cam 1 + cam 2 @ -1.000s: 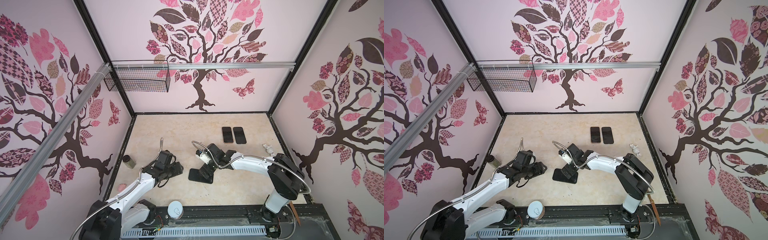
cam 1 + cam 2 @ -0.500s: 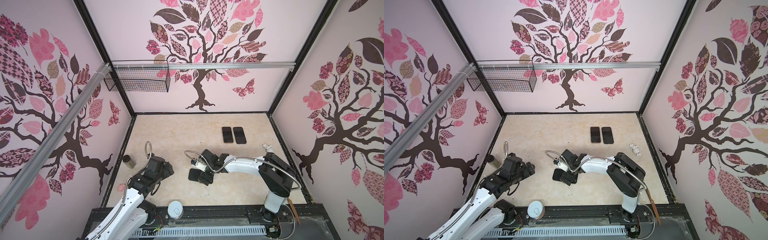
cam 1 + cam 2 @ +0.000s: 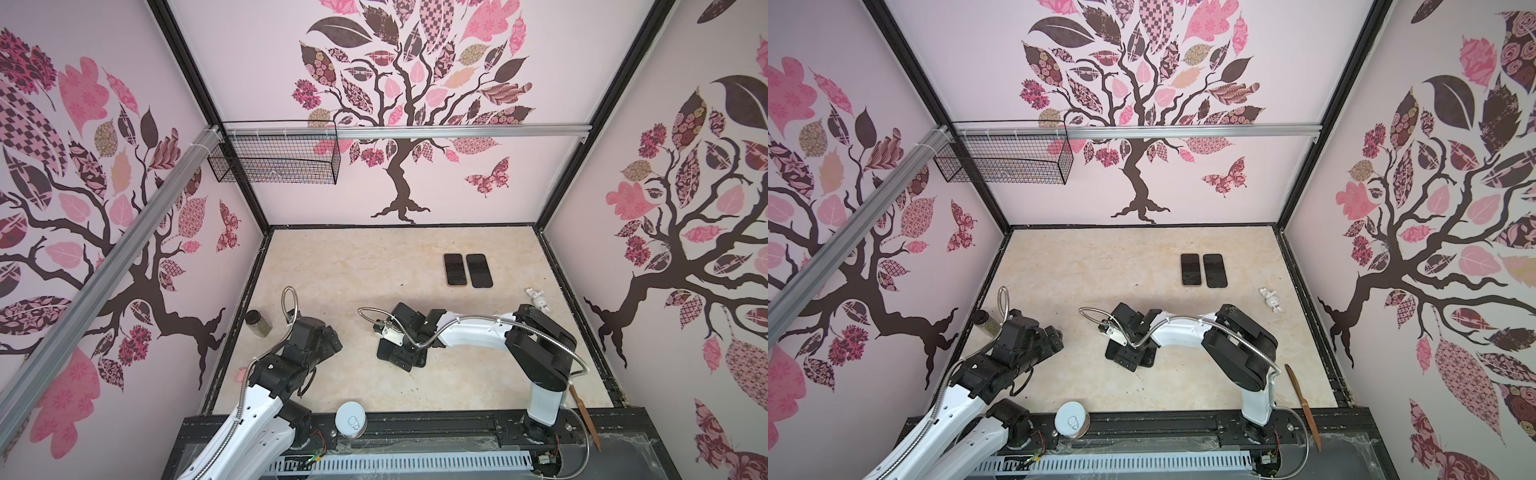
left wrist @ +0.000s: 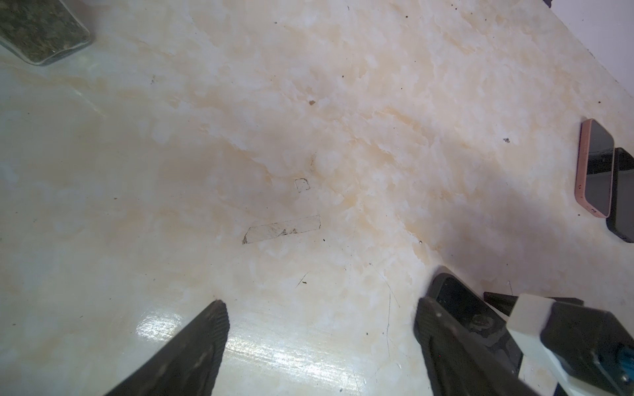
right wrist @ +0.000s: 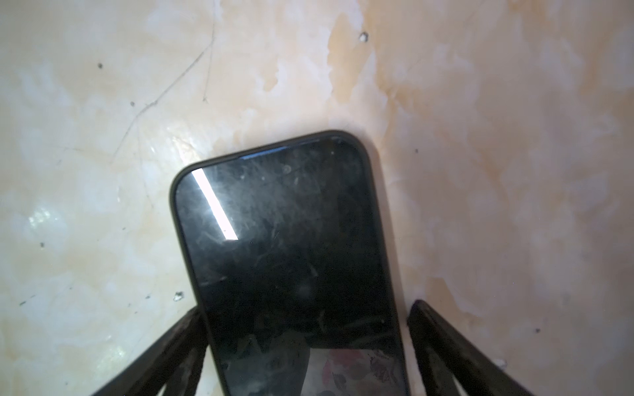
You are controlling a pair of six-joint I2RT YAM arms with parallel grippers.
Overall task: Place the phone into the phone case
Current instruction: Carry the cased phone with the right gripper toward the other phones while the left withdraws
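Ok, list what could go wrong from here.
1. The right gripper straddles the phone off-centre, one finger nearer its edge; closing could twist it on the glossy table.
2. The left gripper hangs open close beside the right arm; the two could collide.

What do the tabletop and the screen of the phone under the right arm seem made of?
Tabletop: polished marble or marble-print laminate, I cannot tell which; cream veining, glossy glare. Phone screen: probably glass, glossy; it mirrors a bright light strip and shows smudges.
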